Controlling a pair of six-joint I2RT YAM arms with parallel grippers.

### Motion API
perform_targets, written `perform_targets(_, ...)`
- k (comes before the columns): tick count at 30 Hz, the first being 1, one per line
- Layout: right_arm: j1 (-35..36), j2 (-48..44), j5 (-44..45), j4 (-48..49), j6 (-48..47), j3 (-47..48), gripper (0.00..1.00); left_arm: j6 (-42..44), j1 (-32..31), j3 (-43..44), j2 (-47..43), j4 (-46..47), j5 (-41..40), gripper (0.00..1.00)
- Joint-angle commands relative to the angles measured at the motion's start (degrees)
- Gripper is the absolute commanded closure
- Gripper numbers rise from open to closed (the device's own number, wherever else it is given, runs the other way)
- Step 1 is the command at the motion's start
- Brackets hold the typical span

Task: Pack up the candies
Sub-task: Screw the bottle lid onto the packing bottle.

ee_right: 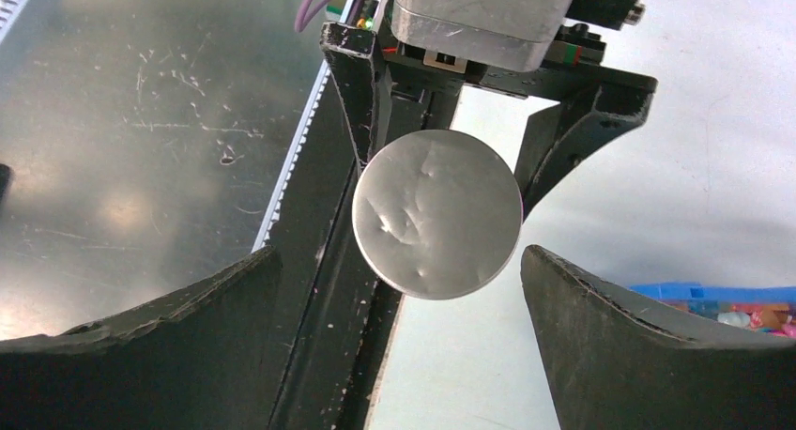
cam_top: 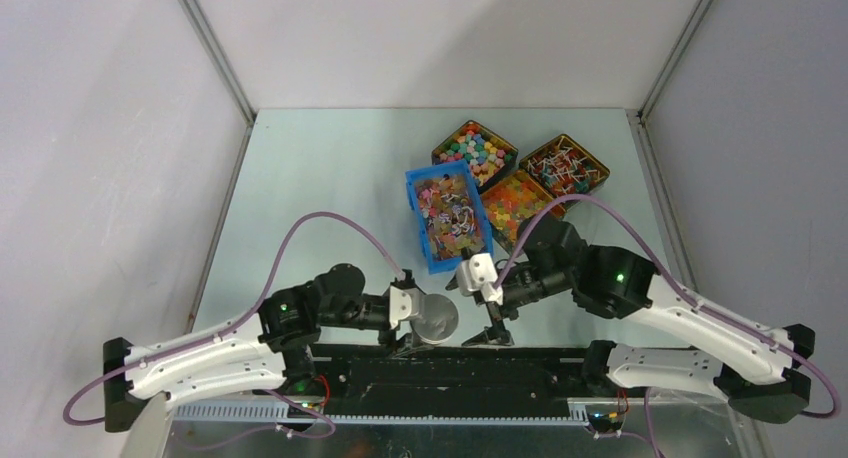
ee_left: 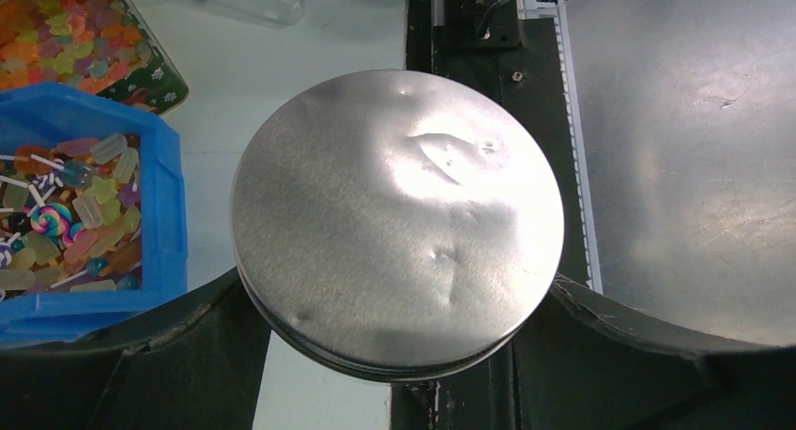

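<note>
Our left hand is clamped on a round metal lid, its two fingers pressing the rim from opposite sides, down at the 6 o'clock edge of the worktop just ahead of the arm bases

Our right hand sits just beside the lid at its 3 o'clock, jaws spread wide with nothing between them; from its own wrist we see the lid's dented face ahead of its fingers, touching neither

The candies, mostly orange and red, fill an open tin at 12 o'clock of the right hand and 1 o'clock of the left, well apart from both. From the left wrist they lie at 10 o'clock of the lid

A blue bin of mixed sweets stands at 12 o'clock of the left hand, right beside the candy tin. Two more tins lie beyond, at 11 and 1 o'clock of the candies; the one at 1 o'clock holds lollipops
</note>
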Motion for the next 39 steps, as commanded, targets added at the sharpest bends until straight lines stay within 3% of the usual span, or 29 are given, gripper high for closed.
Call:
perform_targets(1, 1.3, 2.6, 2.0, 0.9, -3.8, 3.0, 0.00, 1.4, -0.2, 3.5, 0.1, 2.6, 2.7, 0.28)
perform_targets(22, 4.5, 9.2, 6.6, 4.2, -6.8, 3.6, 0.02, -0.3, -0.2, 4.1, -0.2, 4.6, 3.6, 0.32)
perform_targets(28, 4.7, 9.7, 6.4, 4.1, -6.2, 3.6, 0.11, -0.2, -0.3, 4.2, -0.3, 4.9, 3.4, 0.33)
perform_targets(33, 4.8, 10.0, 5.8, 3.6, -5.6, 3.6, 0.28, -0.5, -0.3, 3.9, -0.9, 5.1, 2.6, 0.33)
perform_targets(39, 4.9, 10.3, 7.0, 2.7, -3.6, 3.6, 0.36, -1.8, -0.2, 3.8, -1.6, 6.6, -0.3, 0.34)
